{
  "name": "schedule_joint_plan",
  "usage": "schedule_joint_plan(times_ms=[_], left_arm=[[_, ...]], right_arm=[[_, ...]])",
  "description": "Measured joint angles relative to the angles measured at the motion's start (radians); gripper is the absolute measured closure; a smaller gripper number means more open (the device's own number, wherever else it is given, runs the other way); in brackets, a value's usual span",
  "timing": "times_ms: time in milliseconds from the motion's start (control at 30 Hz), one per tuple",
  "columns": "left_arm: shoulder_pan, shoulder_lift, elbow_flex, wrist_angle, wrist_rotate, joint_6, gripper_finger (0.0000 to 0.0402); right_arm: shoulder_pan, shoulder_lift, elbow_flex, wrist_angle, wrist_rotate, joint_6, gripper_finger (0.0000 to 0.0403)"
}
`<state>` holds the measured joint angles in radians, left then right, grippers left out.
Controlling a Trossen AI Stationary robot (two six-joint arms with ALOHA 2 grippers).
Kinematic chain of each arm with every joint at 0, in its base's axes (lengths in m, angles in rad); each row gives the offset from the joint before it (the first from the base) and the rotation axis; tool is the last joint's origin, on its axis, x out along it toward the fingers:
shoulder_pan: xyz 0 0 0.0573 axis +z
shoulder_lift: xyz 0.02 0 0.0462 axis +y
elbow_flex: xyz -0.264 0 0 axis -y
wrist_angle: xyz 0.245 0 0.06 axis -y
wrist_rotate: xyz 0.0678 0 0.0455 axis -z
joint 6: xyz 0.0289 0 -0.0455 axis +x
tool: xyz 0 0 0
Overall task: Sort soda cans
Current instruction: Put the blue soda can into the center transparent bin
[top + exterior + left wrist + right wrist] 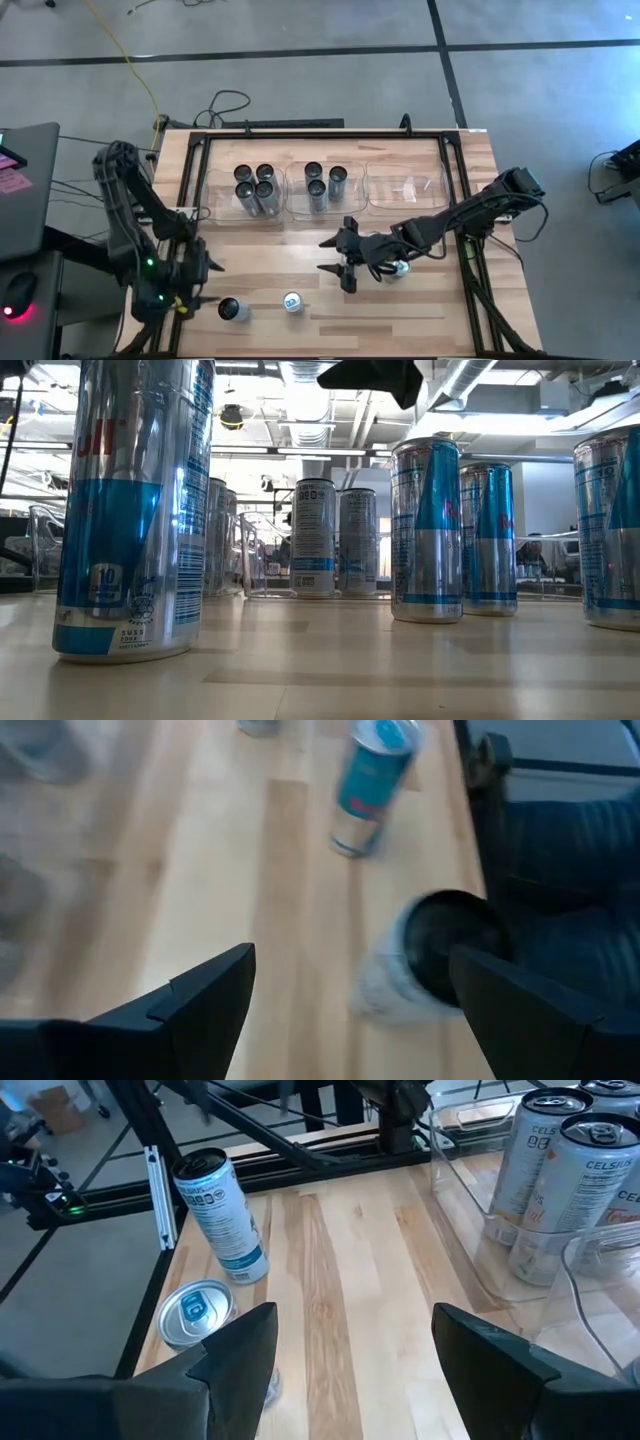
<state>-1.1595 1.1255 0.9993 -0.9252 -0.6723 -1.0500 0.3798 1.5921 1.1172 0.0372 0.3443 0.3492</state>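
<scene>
I have the left gripper [205, 265] over the table [420, 300] near its left edge, fingers spread wide with nothing between them. Just ahead of it, close to the front edge, stands a black-topped can [233, 310]; my left wrist camera shows that can [430, 960] just off one finger [530, 1020], not touching. Beside it along the front edge stands a blue-topped can [292, 302], also seen farther off from the left wrist [368, 785].

My right gripper [338, 255] hangs over the middle of the table, its fingers spread too and empty. A third loose can [399, 267] sits mostly hidden under the right arm.

Along the back edge run three clear bins. The left bin [215, 205] holds four black-topped cans [255, 188], the middle bin [300, 208] holds three more [324, 182], and the right bin [405, 190] holds no cans that I can see.
</scene>
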Motion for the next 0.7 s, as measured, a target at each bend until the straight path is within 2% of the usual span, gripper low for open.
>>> schedule_joint_plan(times_ms=[267, 700], left_arm=[[0.0, 0.081, 0.0, 0.249, 0.092, 0.07, 0.0075], [0.002, 0.164, 0.0, 0.196, 0.072, 0.032, 0.0075]], right_arm=[[0.0, 0.0, 0.0, 0.0, -0.001, 0.002, 0.0117], [0.013, 0.0, 0.0, -0.01, -0.003, 0.002, 0.0117]])
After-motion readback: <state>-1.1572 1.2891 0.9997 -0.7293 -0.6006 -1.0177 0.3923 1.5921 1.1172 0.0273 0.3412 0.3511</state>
